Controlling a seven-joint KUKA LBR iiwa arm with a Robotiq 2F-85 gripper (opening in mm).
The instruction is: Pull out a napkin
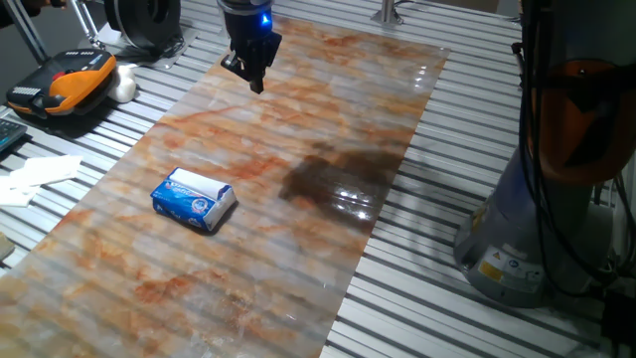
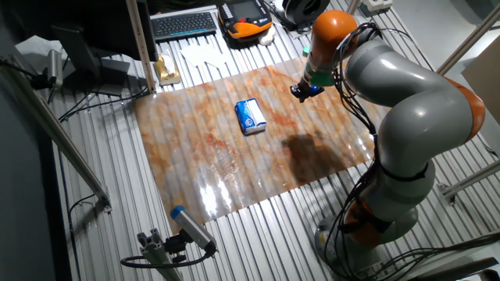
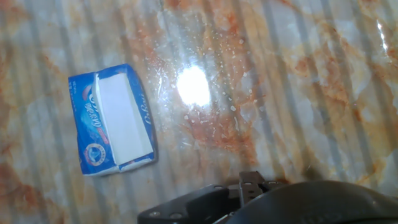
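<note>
The blue-and-white plastic tissue pack was found lying flat on the marbled orange sheet, well apart from the raised fingers; these were not parted.

Probably a robotics lab; slatted metal table; keyboard.

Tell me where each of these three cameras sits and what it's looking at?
One fixed view: raised above the table, facing the tissue pack; the gripper hangs above.
The other fixed view: high above, showing the whole arm over the marbled mat.
Hand view: on the hand, looking straight down.
All three share the tissue pack.
</note>
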